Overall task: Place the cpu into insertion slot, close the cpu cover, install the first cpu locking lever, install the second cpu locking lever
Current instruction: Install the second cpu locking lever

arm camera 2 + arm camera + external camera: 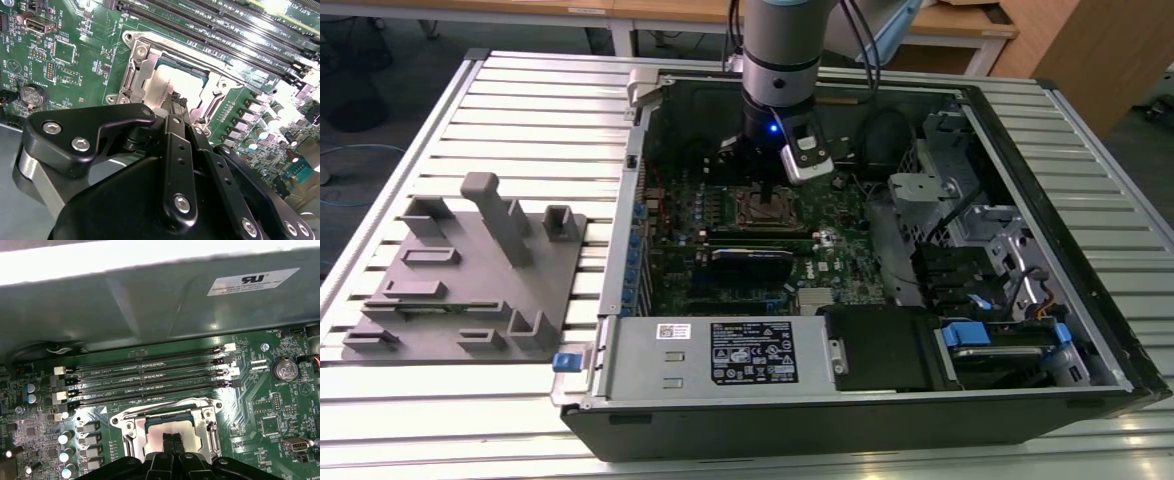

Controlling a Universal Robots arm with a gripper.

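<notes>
Bright overhead light glares off the memory slots (260,45) in the second wrist view; case interior shadowed.

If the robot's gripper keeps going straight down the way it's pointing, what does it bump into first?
Most likely the cpu. The gripper points down at its silvery top, framed by the cpu cover. It may already be touching; the depth is hard to judge.

The arm (781,60) is reaching straight down with its wrist vertical and the gripper (767,190) pointing downward at its lower end. In the second wrist view the gripper (176,102) is holding its black fingers (172,131) pressed together, tips side by side; the first wrist view shows the same closed fingertips (167,440).
</notes>
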